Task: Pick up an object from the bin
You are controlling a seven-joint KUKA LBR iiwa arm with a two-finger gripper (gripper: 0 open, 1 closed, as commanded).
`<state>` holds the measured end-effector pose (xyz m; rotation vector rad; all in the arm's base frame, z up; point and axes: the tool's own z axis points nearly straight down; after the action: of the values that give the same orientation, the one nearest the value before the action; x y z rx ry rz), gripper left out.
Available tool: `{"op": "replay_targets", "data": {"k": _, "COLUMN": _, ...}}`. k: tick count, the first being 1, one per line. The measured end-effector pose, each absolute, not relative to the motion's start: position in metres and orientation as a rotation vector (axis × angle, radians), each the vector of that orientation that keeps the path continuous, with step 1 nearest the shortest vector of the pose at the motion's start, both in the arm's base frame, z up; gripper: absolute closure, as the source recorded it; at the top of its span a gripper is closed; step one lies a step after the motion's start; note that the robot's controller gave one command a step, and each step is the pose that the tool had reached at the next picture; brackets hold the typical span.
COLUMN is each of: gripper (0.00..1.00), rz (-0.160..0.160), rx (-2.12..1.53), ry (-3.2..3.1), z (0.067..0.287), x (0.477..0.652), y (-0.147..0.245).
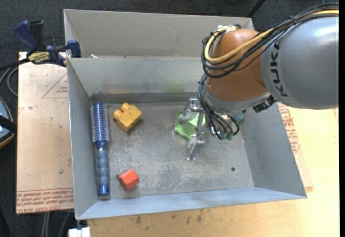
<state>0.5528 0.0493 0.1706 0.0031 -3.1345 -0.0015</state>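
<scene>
My gripper (194, 143) is down in the bin, right of the middle, under the orange wrist cover. It sits directly against a small light-green object (182, 128) that lies on the bin floor and is partly hidden by the gripper. Further left, a yellow block (127, 117) with a knob on top lies near the back wall.
A blue hairbrush (100, 147) lies along the left wall, bristles toward the back. A small red block (128, 179) rests near the front left corner. The arm reaches in over the bin's right side and hides the back right part.
</scene>
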Motion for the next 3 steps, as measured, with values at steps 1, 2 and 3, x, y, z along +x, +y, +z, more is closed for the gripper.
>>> {"op": "replay_targets", "data": {"k": 1, "gripper": 0.00, "rz": 0.004, "rx": 0.005, "ry": -3.143, "z": 0.137, "x": 0.566, "y": -0.064}}
{"op": "replay_targets", "data": {"k": 2, "gripper": 0.00, "rz": -0.009, "rx": 0.035, "ry": -3.145, "z": 0.087, "x": 0.634, "y": 0.039}}
{"op": "replay_targets", "data": {"k": 3, "gripper": 1.00, "rz": -0.003, "rx": 0.021, "ry": -3.146, "z": 0.090, "x": 0.634, "y": 0.033}}
